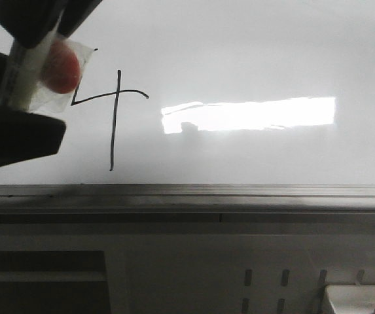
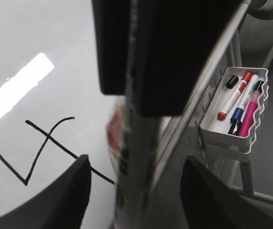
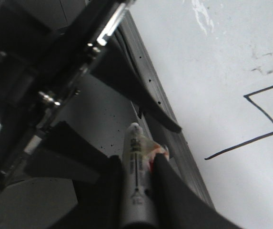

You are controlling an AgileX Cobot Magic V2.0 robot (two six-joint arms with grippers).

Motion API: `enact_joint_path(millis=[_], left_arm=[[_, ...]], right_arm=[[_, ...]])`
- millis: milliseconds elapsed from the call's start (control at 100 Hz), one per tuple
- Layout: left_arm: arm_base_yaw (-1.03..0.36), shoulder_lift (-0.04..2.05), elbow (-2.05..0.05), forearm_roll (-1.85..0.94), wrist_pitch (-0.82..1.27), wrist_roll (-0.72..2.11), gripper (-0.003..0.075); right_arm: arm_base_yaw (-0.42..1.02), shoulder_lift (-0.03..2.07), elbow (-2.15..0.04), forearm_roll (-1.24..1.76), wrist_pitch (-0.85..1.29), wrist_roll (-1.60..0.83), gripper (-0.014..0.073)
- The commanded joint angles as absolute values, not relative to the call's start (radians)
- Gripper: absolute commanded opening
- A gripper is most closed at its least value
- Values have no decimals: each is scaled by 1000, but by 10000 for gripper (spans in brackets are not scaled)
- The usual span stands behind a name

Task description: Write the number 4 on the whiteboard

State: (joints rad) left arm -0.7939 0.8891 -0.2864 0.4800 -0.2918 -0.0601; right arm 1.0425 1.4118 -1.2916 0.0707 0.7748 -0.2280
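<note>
The whiteboard (image 1: pixel 252 52) fills the upper front view, glossy, with a bright bar of reflection (image 1: pixel 252 112) across its middle and a grey rail (image 1: pixel 239 191) along its lower edge. The number 4 (image 1: pixel 112 124) sits on the left part of the board, left of the reflection and ending a little above the rail. It stands upright with an open top. Its long axis is the tall stroke, which runs top to bottom with a slight lean, the top end a little to the right. The crossbar runs sideways through it, and the slanted arm rises from its left end toward the upper right. The left claw (image 2: pixel 136 162) is spread wide, its two dark fingers well apart with the marker passing between them and touching neither. The right claw (image 3: pixel 137 162) is clamped on the marker (image 3: pixel 135 143), a pale barrel with a red part wrapped in clear tape at its far end. In the front view the marker (image 1: pixel 27 72) stands steeply at the upper left, the taped red part just beside the upper left arm of the 4. Whether it touches the board cannot be told. A white tray (image 2: pixel 222 136) hangs beside the board, holding several markers.
</note>
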Motion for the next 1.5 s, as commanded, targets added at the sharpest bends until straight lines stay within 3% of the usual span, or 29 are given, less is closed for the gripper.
enact_joint_path(millis=[0, 250, 590, 750, 820, 870, 880, 890, 970, 1020, 1270, 1490], left_arm=[[-786, 917, -340, 448, -378, -63, 363], [-786, 910, -343, 430, -366, -65, 118], [-786, 900, -343, 430, -317, -65, 109], [-786, 900, -343, 430, -325, -65, -19], [-786, 900, -343, 430, -325, -65, -20], [-786, 900, -343, 430, -325, -67, -20], [-786, 900, -343, 430, -325, -68, -20], [-786, 900, -343, 430, -325, -68, -20], [-786, 900, -343, 398, -325, -75, -20], [-786, 900, -343, 323, -321, -75, -20], [-728, 902, -344, -328, -296, -75, -20], [-631, 920, -384, -409, -144, -75, -20]], right_arm=[[1046, 1382, -1328, 60, 741, -234, -62], [1037, 1382, -1328, 28, 750, -220, -62], [1022, 1380, -1328, 26, 764, -210, -62], [1022, 1380, -1328, 28, 764, -237, -51], [1022, 1380, -1328, 28, 764, -237, 55], [1022, 1380, -1328, 26, 750, -239, 201], [1022, 1380, -1328, 24, 744, -239, 277], [1022, 1380, -1328, 21, 740, -239, 277], [1012, 1379, -1328, -12, 688, -239, 573], [998, 1374, -1328, -34, 655, -227, 675], [880, 1301, -1328, -41, 658, -177, 571], [853, 1256, -1328, -41, 686, -177, 539]])
